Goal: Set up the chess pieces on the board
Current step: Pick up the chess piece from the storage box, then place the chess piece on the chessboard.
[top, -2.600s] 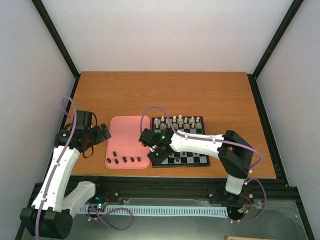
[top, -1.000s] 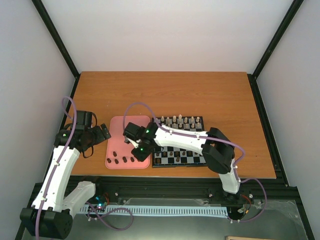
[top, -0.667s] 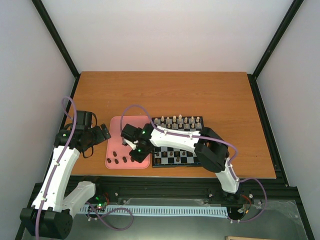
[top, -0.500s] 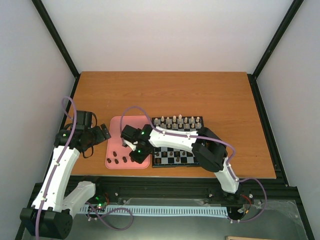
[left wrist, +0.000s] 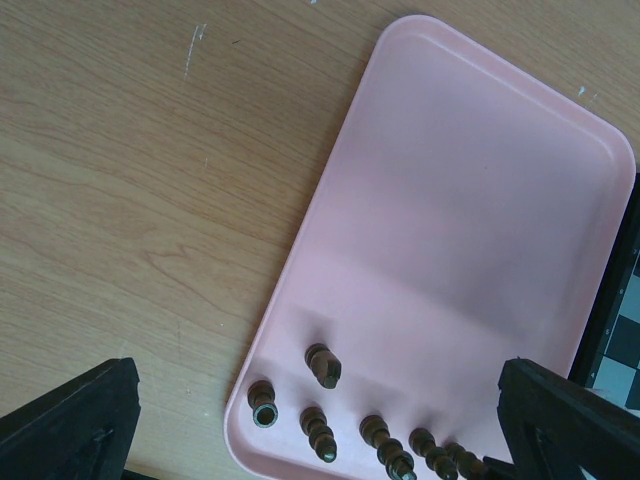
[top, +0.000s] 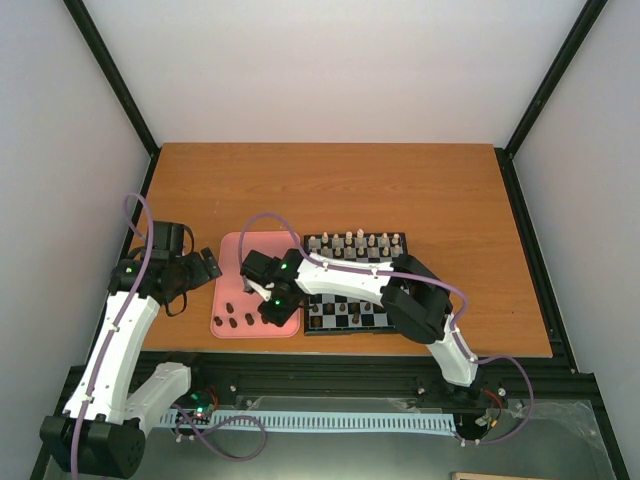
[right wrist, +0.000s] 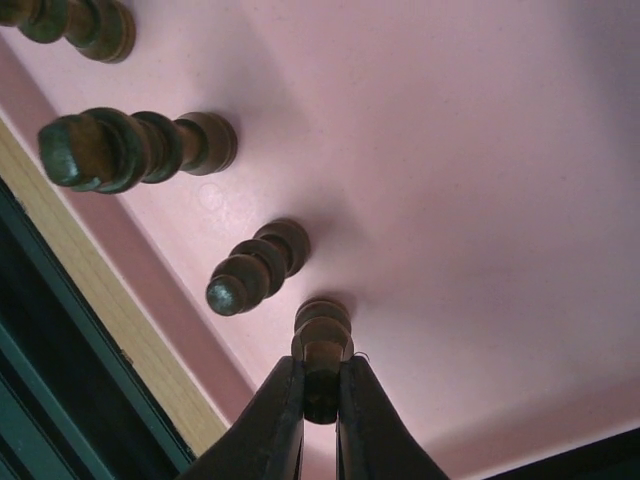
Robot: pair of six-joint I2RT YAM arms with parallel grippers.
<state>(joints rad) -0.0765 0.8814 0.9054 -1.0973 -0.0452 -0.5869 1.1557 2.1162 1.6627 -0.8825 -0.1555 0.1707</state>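
High and close
Overhead looks down from behind; both wrist cameras face the pink tray (left wrist: 450, 200), right one closest.

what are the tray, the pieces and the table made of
The tray: probably moulded plastic, matte; even pink, rounded raised rim. The pieces: likely turned wood, slightly glossy; brown with ringed profiles, though plastic is possible. The table: wood or wood-look laminate; visible grain, light scratches.

Furniture: orange-brown wooden table (top: 330, 190) | Surround: plain white walls (top: 330, 60), three sides | Corners: black posts (top: 112, 75) | Light: soft, even
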